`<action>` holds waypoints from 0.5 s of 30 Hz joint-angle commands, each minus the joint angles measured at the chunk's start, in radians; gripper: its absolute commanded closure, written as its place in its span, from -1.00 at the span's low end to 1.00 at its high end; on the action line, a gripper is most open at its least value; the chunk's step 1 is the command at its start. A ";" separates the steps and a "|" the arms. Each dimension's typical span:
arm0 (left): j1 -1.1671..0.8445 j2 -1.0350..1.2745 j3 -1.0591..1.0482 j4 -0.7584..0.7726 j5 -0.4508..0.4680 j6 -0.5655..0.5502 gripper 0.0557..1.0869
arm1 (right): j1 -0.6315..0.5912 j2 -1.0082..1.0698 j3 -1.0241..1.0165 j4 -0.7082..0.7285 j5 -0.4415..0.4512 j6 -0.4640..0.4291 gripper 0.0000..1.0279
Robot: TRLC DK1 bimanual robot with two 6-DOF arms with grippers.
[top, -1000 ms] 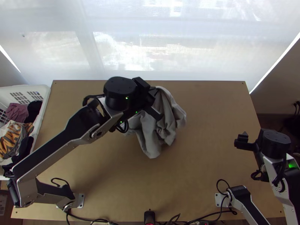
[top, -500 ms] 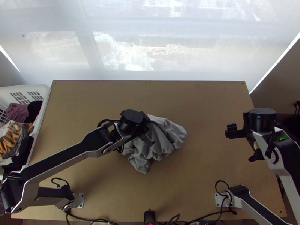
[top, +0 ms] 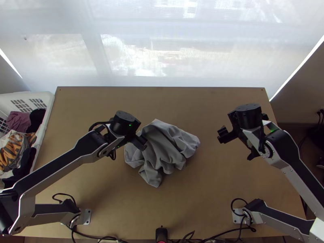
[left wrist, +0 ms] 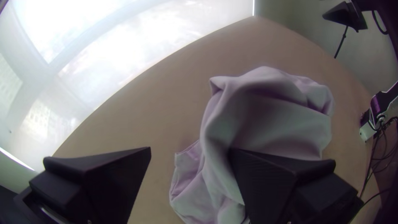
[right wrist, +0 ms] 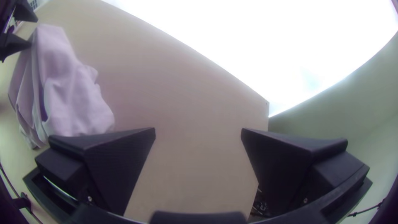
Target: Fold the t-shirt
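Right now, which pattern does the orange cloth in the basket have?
The orange cloth has dark stripes, clearest in top view.

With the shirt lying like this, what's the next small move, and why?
Probably draw the left gripper back from the shirt and bring the right gripper to its right edge, to start spreading it: the shirt lies bunched, and the left gripper is open by its edge, while the right gripper is coming closer, open.

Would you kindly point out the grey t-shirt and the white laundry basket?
Grey t-shirt (top: 163, 148): top view, on the middle of the bunched cloth.
White laundry basket (top: 49, 99): top view, on its rim, near a corner.
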 commanded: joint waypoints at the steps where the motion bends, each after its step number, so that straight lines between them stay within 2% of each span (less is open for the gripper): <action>1: 0.099 -0.087 0.010 -0.099 -0.002 -0.011 -0.88 | 0.113 0.089 0.021 0.037 0.006 -0.003 -0.90; 3: 0.141 -0.121 0.002 -0.119 -0.002 -0.023 -0.88 | 0.111 0.106 0.026 0.038 0.001 0.029 -0.90; 9: 0.231 -0.224 -0.081 -0.122 -0.002 -0.035 -0.88 | 0.180 0.144 -0.004 0.037 -0.013 -0.002 -0.90; 12: 0.254 -0.274 -0.135 -0.120 0.000 -0.042 -0.88 | 0.221 0.154 -0.011 0.037 -0.092 -0.016 -0.90; 15: 0.279 -0.320 -0.182 -0.120 0.001 -0.043 -0.88 | 0.254 0.183 -0.007 0.038 -0.132 -0.025 -0.90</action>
